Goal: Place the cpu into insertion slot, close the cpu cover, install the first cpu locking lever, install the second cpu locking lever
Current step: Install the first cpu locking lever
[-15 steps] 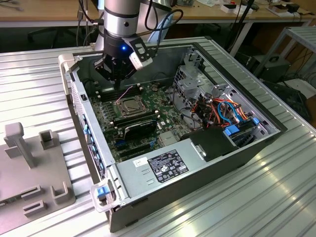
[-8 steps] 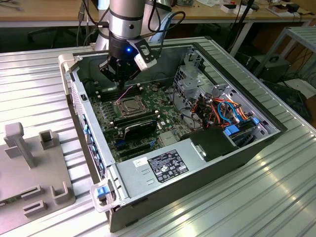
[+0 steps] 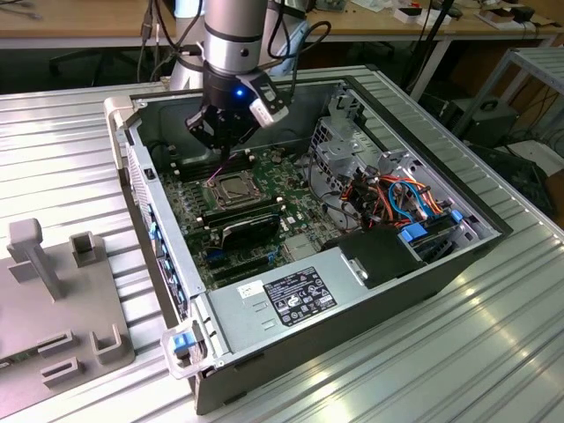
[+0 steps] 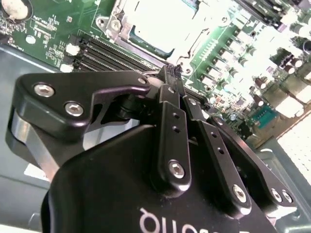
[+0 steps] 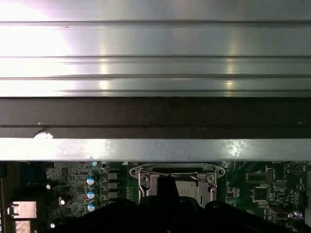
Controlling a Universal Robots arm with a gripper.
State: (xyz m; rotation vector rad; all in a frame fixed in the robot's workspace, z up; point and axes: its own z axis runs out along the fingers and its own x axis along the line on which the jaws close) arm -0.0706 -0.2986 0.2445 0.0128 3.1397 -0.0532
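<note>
The insertion slot (image 3: pixel 231 188) sits on the green motherboard (image 3: pixel 291 220) inside the open computer case. The cpu (image 4: pixel 151 19) lies in it, silver top up, and the cpu cover (image 4: pixel 114 25) is folded down around it. My gripper (image 4: pixel 170 72) hangs just over the slot's edge, its black fingers (image 4: pixel 167 104) brought together at the tips. In the exterior view the gripper (image 3: pixel 226 161) stands at the far corner of the slot. A thin wire locking lever (image 5: pixel 171 169) runs along the slot's edge in the first wrist view. Whether the tips touch the lever is hidden.
Long black memory slots (image 4: pixel 104 51) run beside the socket. A black fan card (image 3: pixel 251 231) lies nearer the front, with a power supply (image 3: pixel 295 295) and coloured cables (image 3: pixel 397 198) towards the exterior view's right. Case walls (image 3: pixel 141 167) ring the board. A grey fixture (image 3: pixel 62 300) stands on the ribbed table.
</note>
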